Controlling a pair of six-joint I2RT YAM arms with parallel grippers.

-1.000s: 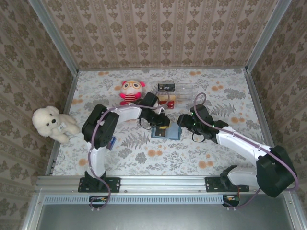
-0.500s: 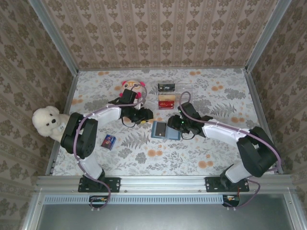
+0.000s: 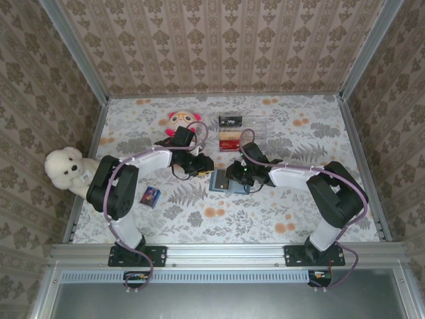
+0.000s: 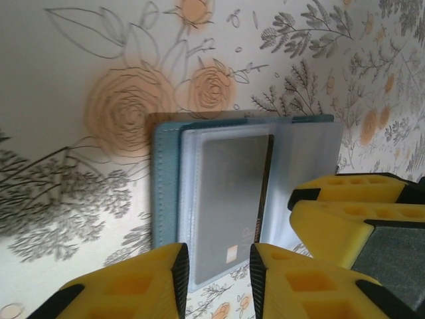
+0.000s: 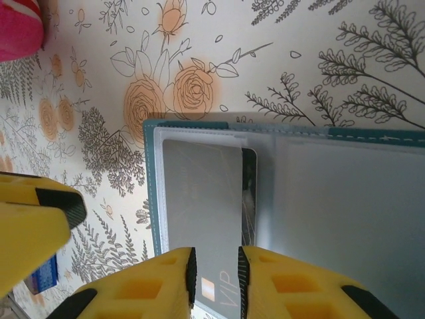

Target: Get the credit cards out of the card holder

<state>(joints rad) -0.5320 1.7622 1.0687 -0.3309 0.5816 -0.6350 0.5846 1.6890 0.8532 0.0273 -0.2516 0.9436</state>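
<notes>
The left pincer (image 4: 218, 279) stands part open over one edge of the card holder (image 4: 165, 193), its yellow tips either side of the clear sleeve's rim and nothing plainly gripped. The right pincer (image 5: 216, 282) shows only a slim slit, in line with the pale credit card (image 5: 202, 199) in the holder's sleeve, and I cannot tell whether it pinches that card. The holder lies open and flat on the desk (image 3: 199, 216), with bare flowered surface on its near side and a red box (image 3: 230, 139) near its far side.
</notes>
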